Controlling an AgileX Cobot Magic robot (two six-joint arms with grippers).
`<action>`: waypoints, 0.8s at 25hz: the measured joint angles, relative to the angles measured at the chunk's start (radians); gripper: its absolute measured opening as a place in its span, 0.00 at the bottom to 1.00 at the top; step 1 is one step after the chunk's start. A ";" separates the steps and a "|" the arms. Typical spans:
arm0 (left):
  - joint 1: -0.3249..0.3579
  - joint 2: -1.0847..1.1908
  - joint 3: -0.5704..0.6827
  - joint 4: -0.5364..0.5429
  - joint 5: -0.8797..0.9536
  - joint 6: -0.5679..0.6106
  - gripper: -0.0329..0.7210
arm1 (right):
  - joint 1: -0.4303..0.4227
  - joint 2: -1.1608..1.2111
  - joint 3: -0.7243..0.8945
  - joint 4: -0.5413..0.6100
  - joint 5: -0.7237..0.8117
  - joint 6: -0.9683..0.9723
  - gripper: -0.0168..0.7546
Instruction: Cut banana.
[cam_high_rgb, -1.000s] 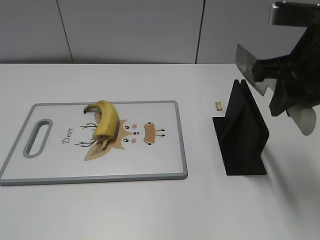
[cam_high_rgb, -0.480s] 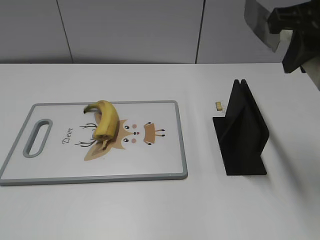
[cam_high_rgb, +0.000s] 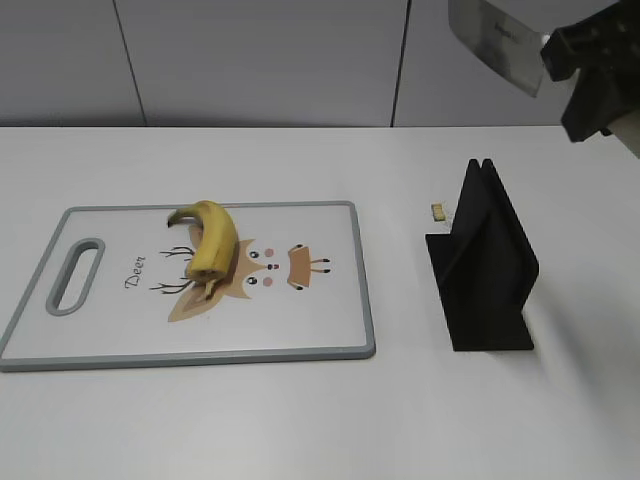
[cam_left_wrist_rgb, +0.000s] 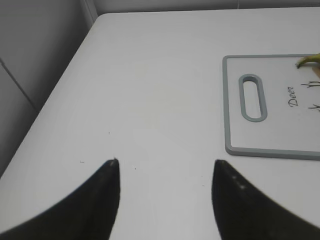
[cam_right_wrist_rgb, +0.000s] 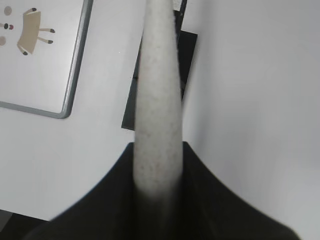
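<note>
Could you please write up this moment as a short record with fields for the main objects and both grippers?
banana: whole, unpeeled, lying on the cutting board
cutting board: flat on the white table, deer print, handle slot at its left end
knife: held high above the table at upper right, blade pointing left
knife stand: black, empty, right of the board
right gripper: shut on the knife's pale handle
left gripper: open, holding nothing, over bare table left of the board
small scrap: on the table beside the stand

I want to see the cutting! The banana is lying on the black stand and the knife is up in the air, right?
Not quite. The banana lies on the cutting board, as the exterior view shows; the black stand holds nothing. The knife is indeed up in the air.
</note>
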 joint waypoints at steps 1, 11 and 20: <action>0.000 0.003 0.000 -0.002 -0.002 0.013 0.78 | 0.000 0.000 0.000 0.008 -0.004 -0.026 0.24; 0.000 0.209 -0.031 -0.156 -0.148 0.181 0.81 | 0.000 0.051 -0.048 0.074 -0.011 -0.367 0.24; 0.000 0.533 -0.137 -0.368 -0.272 0.464 0.85 | 0.000 0.166 -0.171 0.204 -0.012 -0.798 0.24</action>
